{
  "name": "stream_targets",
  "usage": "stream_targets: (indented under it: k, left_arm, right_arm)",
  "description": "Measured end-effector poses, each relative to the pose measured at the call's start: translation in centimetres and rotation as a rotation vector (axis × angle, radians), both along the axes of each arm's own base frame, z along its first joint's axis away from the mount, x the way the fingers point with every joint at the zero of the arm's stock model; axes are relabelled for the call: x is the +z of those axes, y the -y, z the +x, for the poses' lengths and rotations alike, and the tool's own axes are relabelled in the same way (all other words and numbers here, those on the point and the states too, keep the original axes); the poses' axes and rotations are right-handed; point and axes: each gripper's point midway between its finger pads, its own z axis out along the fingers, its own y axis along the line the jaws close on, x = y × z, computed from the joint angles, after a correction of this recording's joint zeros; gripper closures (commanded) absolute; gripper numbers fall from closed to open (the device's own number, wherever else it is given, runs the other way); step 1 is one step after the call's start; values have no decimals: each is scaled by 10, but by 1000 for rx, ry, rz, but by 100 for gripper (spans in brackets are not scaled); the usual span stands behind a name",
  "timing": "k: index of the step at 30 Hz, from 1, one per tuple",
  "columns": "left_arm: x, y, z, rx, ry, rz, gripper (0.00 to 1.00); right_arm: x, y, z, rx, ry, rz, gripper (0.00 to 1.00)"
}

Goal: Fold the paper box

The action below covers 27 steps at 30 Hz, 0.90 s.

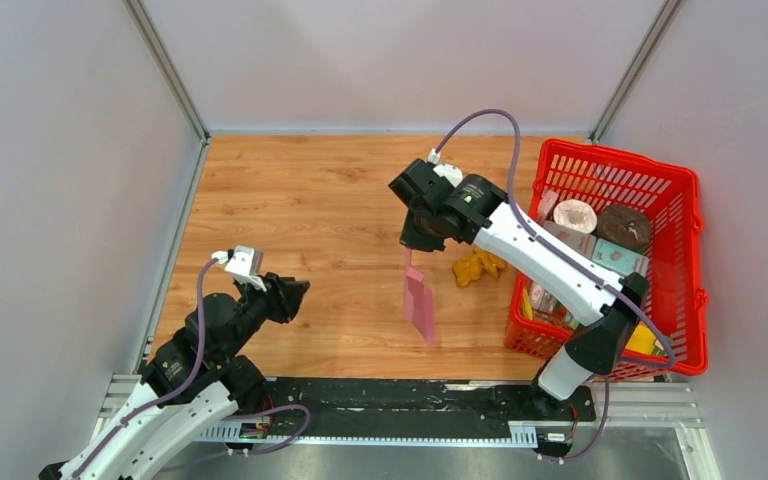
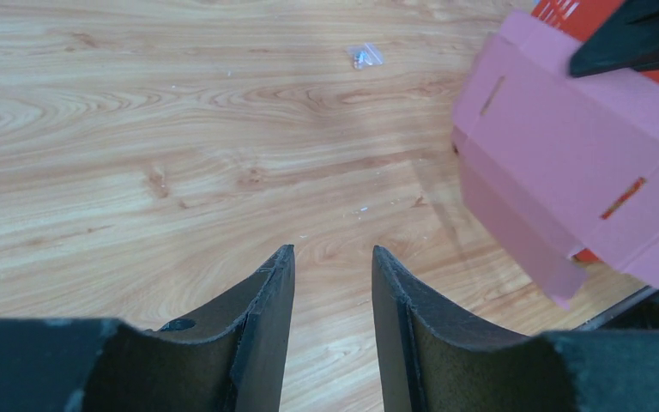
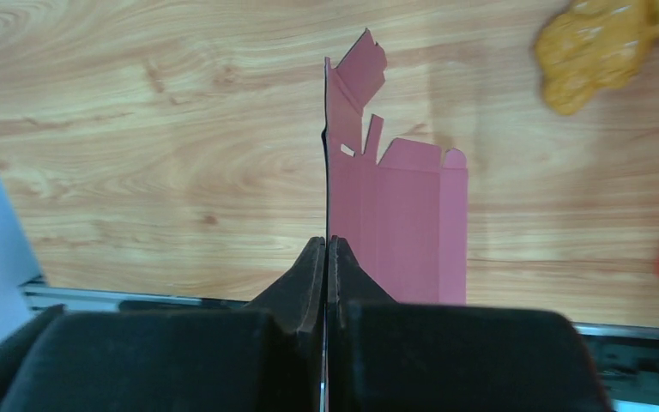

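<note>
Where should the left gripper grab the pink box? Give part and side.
Probably the near side edge of the paper box, low down, coming from the arms' side. The flat sheet hangs upright, pinched at its top by the shut right gripper, broad face toward the open left gripper, so only an edge fits its jaws.

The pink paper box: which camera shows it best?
The left wrist view: the paper box appears large and face-on, creases and slots clear, though cropped. The top view shows it small, hanging as a thin strip. The right wrist view shows it at a slant, pinched in the right fingers.
</note>
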Motion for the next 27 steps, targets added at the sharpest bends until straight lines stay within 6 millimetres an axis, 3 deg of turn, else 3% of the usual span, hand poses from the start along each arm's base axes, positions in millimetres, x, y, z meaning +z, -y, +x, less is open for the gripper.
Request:
stream_targets:
  k: [3,6,8,14,23,27]
  left_arm:
    - [0,-1,1,7,2,0,54]
    - [0,0,3,8,1,2,54]
    - [-2,2,4,8,-7,9,54]
    - [-11,8,3,-12,-46,6,53]
    - [-60,17,-2,-33,-139,-13,50]
    - [-87,23,-1,-35,-181,-24,48]
  right_arm:
    - [12,18,-6,47,40,-93,100]
    - [8,18,-9,71,63,-165,100]
    - [-7,10,-11,79,62,-227,100]
    - [-76,-13,-3,17,18,-385,100]
    - [-104,-60,28,-102,110,-188,100]
    - [-129,-65,36,-124,121,-138,100]
